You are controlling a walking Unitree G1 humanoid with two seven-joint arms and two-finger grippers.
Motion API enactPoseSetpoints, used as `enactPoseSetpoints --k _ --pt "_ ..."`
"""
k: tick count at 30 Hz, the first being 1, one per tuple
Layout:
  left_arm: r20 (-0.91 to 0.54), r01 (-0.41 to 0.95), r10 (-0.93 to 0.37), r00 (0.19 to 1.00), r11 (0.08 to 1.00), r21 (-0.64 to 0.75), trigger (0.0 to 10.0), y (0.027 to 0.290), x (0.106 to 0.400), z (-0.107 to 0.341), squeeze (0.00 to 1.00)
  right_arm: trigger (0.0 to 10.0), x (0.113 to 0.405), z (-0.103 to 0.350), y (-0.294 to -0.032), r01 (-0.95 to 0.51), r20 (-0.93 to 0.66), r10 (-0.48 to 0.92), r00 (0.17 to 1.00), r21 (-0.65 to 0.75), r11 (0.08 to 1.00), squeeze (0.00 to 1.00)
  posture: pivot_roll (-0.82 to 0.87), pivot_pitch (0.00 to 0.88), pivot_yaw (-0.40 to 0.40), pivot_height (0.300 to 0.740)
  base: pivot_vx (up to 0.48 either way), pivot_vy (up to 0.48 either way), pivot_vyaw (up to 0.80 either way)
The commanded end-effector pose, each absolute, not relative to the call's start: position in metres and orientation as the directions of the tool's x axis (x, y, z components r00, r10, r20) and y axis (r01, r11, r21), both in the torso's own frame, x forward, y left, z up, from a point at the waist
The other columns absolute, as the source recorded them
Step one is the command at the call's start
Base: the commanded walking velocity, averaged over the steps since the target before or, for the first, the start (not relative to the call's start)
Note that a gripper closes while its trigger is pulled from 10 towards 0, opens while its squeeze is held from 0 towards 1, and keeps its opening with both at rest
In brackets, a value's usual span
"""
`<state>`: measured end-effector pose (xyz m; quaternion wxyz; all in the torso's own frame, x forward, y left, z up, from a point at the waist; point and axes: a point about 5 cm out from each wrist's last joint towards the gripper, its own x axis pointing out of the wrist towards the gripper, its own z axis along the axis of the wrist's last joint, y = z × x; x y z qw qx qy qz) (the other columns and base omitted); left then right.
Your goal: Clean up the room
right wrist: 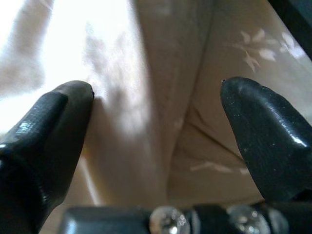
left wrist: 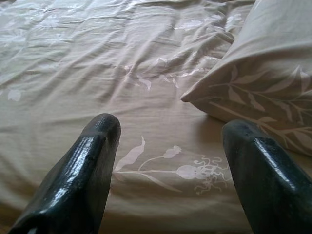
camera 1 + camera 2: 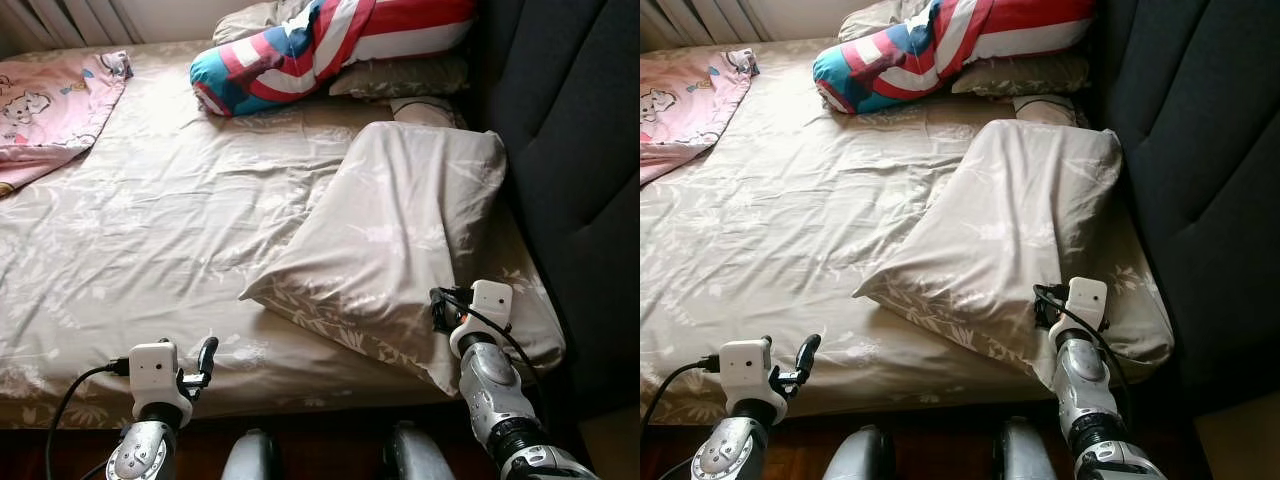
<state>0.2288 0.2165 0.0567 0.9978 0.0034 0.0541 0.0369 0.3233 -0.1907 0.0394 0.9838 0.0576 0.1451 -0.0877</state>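
Note:
A large beige floral pillow lies slanted on the right side of the bed, on a matching beige sheet. My right gripper is at the pillow's near lower edge. In the right wrist view it is open, with the pillow fabric close in front between its fingers. My left gripper hovers low over the bed's front edge. It is open and holds nothing, and the pillow's corner lies a little ahead of it.
A red, white and blue striped pillow lies at the head of the bed, on more beige pillows. A pink cartoon blanket covers the far left corner. The dark padded headboard runs along the right.

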Motion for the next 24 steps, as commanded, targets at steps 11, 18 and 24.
enactPoseSetpoints --k 11,18,24 --pt "-0.125 -0.057 0.064 0.99 0.997 0.061 10.0 0.226 0.216 0.066 0.0 10.0 0.315 0.022 -0.188 0.154 -0.38 -0.06 0.923 0.223 0.963 0.0 0.1 0.259 0.086 0.647 0.0 0.0 0.0" --pt "-0.123 -0.053 0.061 0.991 0.996 0.07 10.0 0.228 0.215 0.071 0.0 10.0 0.326 0.036 -0.178 0.089 -0.288 0.021 0.957 0.365 0.927 0.0 0.11 0.264 0.096 0.647 0.0 0.0 0.0" --pt "-0.126 -0.046 0.054 0.991 0.996 0.072 10.0 0.227 0.215 0.075 0.0 10.0 0.329 0.038 -0.171 0.046 -0.281 0.075 0.957 0.4 0.916 0.0 0.12 0.268 0.101 0.647 0.0 0.0 0.0"
